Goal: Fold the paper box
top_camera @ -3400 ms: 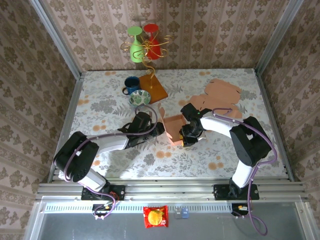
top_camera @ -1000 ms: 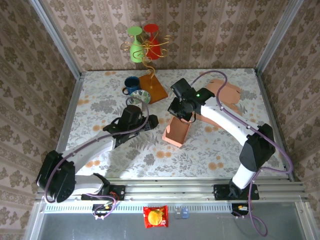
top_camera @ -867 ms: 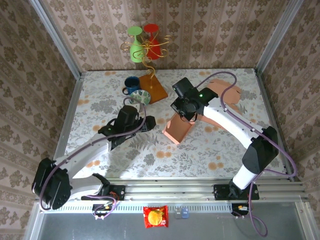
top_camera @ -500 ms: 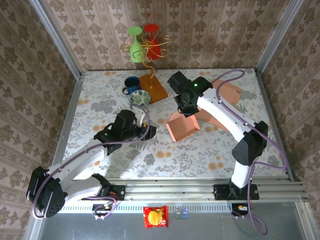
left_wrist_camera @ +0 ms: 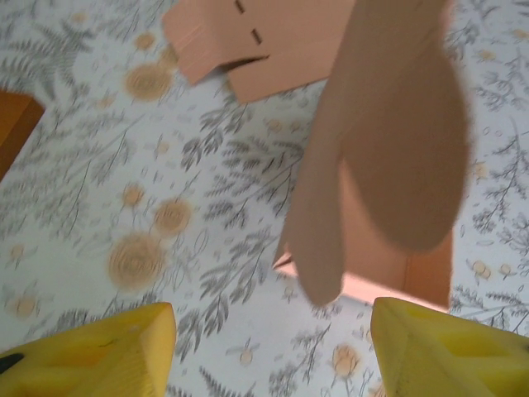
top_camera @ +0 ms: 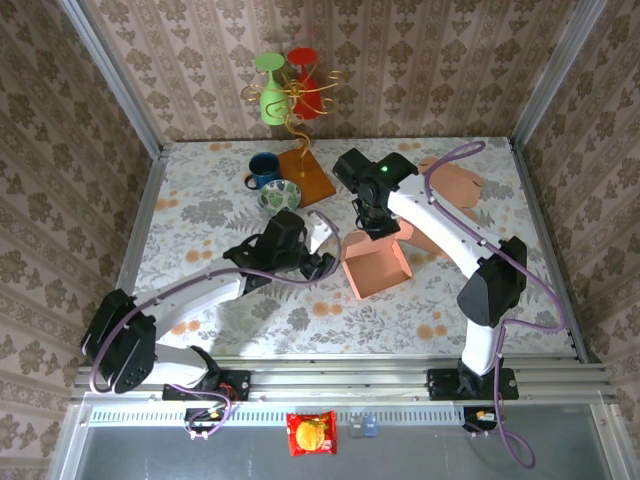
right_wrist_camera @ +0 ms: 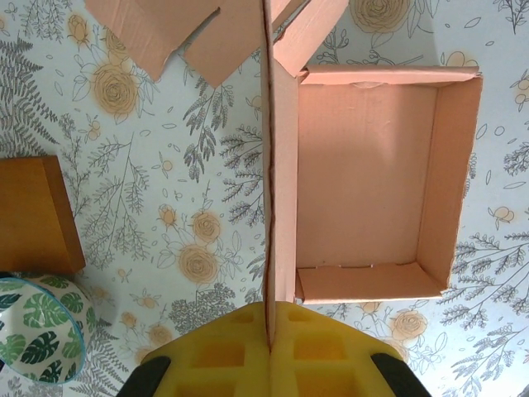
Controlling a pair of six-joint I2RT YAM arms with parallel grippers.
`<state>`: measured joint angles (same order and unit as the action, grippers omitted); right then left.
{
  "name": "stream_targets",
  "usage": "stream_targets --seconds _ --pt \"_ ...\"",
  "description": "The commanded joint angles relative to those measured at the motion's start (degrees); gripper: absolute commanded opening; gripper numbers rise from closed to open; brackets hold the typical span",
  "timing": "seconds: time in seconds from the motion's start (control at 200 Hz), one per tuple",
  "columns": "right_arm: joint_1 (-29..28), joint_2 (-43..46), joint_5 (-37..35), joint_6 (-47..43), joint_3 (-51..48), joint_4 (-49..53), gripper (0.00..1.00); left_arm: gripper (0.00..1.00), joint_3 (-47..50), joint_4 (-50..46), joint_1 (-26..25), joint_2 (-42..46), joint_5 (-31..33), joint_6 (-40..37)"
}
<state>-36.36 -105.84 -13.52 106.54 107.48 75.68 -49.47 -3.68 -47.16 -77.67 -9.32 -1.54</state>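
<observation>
- One paper box (top_camera: pixel 378 270) lies near the middle of the table (top_camera: pixel 200 205), between the two arms. Its tray is open upward and its lid panel (right_wrist_camera: pixel 269 207) stands upright along one wall.
- The right gripper (right_wrist_camera: pixel 269 318) is pressed together on the top edge of that panel, pinching the thin card and holding it vertical above the tray.
- The left gripper (left_wrist_camera: pixel 269 331) hovers just beside the box with its jaws spread, holding nothing, and its yellow fingertips (left_wrist_camera: pixel 99 347) frame the lid.
- The likeliest failure seems to be the card slipping from the narrow pinch, or creasing where no fold is scored if the right arm swings it over too fast.
- Nothing pins the tray down, so a pull on the lid could drag or tip the whole box.
- If the left jaws close off-target, they could crush the rounded tab (left_wrist_camera: pixel 405 174) instead of guiding it in.
- The right wrist camera looks down the panel's edge and into the tray, where the walls stand up and the floor is bare.
- The left wrist camera faces the panel's broad side and its tab.
- The overhead camera places the flat cardboard blanks (top_camera: pixel 450 185) behind the box. The bowl (top_camera: pixel 278 195) and the wooden base (top_camera: pixel 312 175) lie further left.
</observation>
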Motion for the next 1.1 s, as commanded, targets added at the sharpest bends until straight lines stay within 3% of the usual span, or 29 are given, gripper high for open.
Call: stream_targets --seconds 0.0,0.215,0.6,0.985,1.095 --pt "0.58 0.35 -1.62 1.31 -0.13 2.12 0.00 0.65 -1.96 3.60 -1.54 -1.47 -1.11 -2.86" --pt "0.94 1.39 -0.73 0.88 -1.62 0.87 0.00 0.62 -4.49 2.63 -2.19 -5.56 2.32 -2.31" --pt "1.81 2.46 1.17 0.08 -4.39 -1.60 0.00 0.32 -7.14 2.96 -2.78 -9.42 3.07 -1.57" --pt "2.17 2.75 2.22 -0.32 -5.36 -3.12 0.00 0.30 -7.29 2.11 -3.20 -11.47 3.00 -0.66" --pt "2.24 2.84 2.27 -0.44 -5.52 -3.21 0.00 0.23 -7.19 2.47 -3.22 -11.30 3.95 -0.30"
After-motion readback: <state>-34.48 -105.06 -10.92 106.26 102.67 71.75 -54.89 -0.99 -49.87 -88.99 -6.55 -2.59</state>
